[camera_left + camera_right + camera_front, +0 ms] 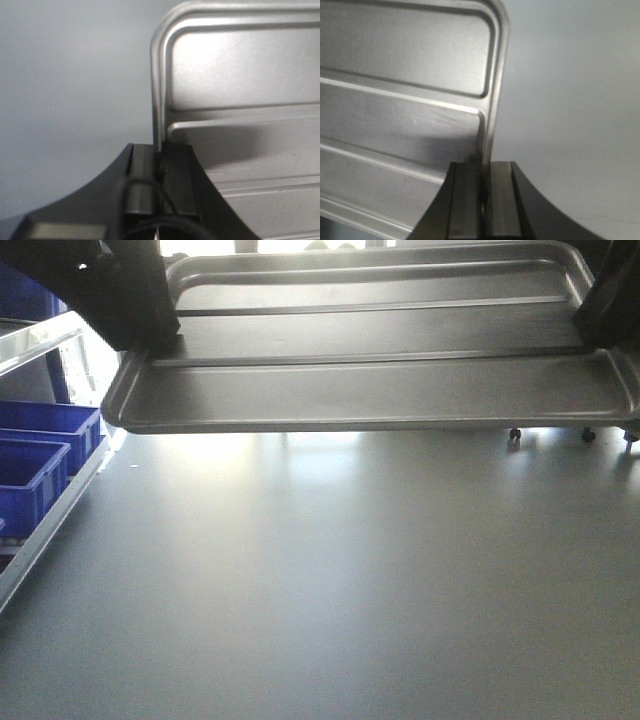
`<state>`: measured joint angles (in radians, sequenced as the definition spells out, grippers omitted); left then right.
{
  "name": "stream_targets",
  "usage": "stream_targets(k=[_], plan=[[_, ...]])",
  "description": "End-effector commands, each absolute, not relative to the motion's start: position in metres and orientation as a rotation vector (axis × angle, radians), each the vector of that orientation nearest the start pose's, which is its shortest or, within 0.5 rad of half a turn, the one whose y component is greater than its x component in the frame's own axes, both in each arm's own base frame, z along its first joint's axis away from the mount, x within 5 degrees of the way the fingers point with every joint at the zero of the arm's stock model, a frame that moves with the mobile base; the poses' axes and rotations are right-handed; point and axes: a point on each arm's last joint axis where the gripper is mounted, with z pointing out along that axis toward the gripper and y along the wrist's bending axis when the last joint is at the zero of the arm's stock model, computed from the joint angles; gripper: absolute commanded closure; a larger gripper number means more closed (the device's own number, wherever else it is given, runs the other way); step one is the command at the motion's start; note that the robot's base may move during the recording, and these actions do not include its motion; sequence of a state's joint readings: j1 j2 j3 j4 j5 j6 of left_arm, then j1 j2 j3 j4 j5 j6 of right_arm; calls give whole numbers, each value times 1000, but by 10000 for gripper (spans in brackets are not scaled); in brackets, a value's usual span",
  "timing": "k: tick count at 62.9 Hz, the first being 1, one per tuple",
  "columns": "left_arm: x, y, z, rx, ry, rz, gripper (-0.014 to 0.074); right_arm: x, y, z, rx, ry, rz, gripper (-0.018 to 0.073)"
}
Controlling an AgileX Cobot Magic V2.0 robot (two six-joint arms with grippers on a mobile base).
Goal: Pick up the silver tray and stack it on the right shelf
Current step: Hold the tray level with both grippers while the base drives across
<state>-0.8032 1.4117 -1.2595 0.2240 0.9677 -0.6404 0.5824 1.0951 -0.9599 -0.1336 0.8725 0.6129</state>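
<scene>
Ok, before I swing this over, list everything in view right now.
silver tray: one, shiny steel with two raised ridges, held up above the floor, level across the front view
blue crates: at least two, dark blue, on the shelf at the left edge of the front view
shelf: one, shiny steel front rail, left edge of the front view
castor wheels: three, small and black, far behind, under the tray's right end
floor: grey, smooth, below the tray
left gripper: one, black, shut on the tray's left rim
right gripper: one, black, shut on the tray's right rim
</scene>
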Motion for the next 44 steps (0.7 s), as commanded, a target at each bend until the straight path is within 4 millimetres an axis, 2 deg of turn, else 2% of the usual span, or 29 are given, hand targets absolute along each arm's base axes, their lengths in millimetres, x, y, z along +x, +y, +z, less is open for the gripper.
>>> stream_targets(k=[1,44], plan=[[210,-194,358,332,2484,-280,697,183,107,348,-64,2395,362,503],[210,-195,358,331,2485,-282,697,184,107,347,-64,2394,362,503]])
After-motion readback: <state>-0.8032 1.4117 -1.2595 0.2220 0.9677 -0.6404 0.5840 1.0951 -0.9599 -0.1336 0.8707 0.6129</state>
